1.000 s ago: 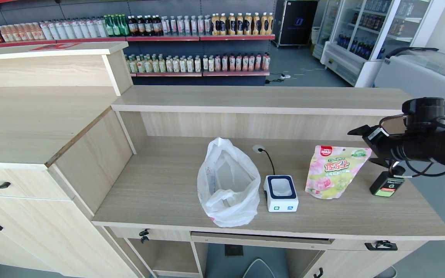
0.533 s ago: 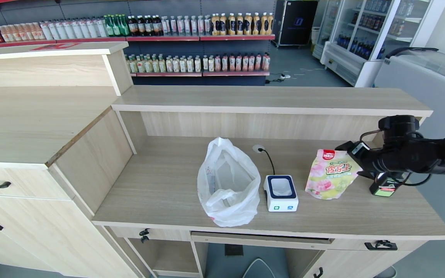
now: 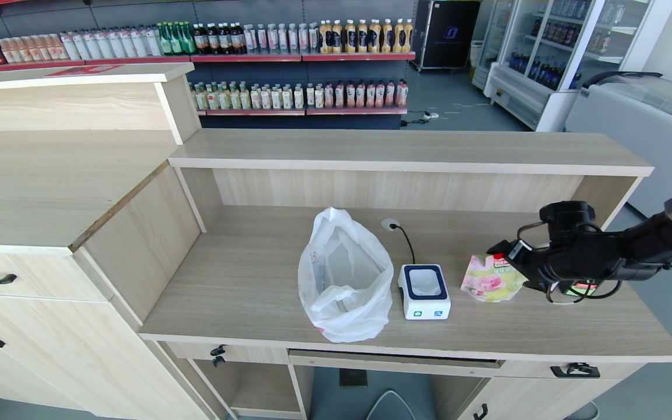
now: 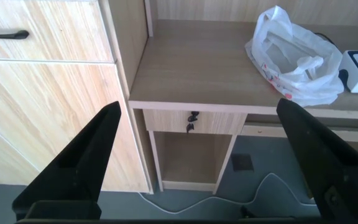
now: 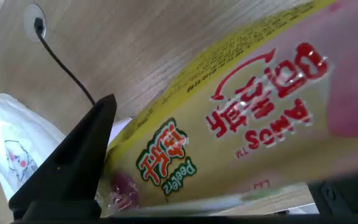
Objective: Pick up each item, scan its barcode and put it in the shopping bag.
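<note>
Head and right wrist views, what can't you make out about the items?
Small black container with green label: head view, mostly behind the black right arm.
Pink plastic snack pouch: head view, top hidden by that arm; right wrist view, cut off by edges, barcode unseen.

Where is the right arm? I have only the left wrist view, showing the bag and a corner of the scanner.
Observer: In the head view the right pincer is over the upper part of a pink-and-green snack pouch lying right of the scanner.
Operator: Gripped yet?
Observer: The right wrist view shows its fingers wide apart, the pouch between them.
Operator: Any other item?
Observer: A small dark container with a green label, past the pouch, mostly hidden.
</note>
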### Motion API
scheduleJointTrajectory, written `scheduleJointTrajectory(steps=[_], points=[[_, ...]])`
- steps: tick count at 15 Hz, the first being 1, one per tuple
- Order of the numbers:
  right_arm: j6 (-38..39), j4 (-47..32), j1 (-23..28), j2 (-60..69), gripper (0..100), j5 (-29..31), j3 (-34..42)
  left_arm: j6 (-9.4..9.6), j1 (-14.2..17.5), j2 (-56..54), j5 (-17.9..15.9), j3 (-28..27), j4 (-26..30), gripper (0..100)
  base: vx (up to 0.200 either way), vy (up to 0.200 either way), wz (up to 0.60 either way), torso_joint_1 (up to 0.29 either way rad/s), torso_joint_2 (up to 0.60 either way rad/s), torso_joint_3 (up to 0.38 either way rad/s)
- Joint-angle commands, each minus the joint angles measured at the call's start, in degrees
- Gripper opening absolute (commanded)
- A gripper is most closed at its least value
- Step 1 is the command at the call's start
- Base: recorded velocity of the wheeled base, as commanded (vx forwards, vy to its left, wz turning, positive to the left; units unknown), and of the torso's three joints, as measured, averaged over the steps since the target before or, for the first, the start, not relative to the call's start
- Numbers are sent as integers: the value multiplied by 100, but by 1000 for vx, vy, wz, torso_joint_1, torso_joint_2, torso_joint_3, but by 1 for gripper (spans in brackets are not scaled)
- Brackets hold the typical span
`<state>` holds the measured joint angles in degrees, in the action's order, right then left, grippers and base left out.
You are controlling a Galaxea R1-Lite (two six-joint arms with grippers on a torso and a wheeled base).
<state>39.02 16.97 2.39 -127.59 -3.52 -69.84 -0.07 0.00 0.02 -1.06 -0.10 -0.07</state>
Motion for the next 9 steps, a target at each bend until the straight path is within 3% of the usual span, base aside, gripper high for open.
scheduleJointTrajectory(steps=[1, 2, 3, 9], points=[[-26, 131, -107, -144, 100, 1, 23, -1, 0, -2, 1, 1, -1, 100, 0, 0, 0, 0, 0, 0], [-35, 289, -160, -170, 100, 1, 93, -1, 0, -2, 1, 1, -1, 100, 0, 0, 0, 0, 0, 0], [-97, 342, -213, -179, 0, 18, 155, -1, 0, -2, 1, 1, -1, 100, 0, 0, 0, 0, 0, 0], [-1178, 377, -362, -73, 0, 449, 559, -1, 0, -2, 1, 1, -1, 100, 0, 0, 0, 0, 0, 0]])
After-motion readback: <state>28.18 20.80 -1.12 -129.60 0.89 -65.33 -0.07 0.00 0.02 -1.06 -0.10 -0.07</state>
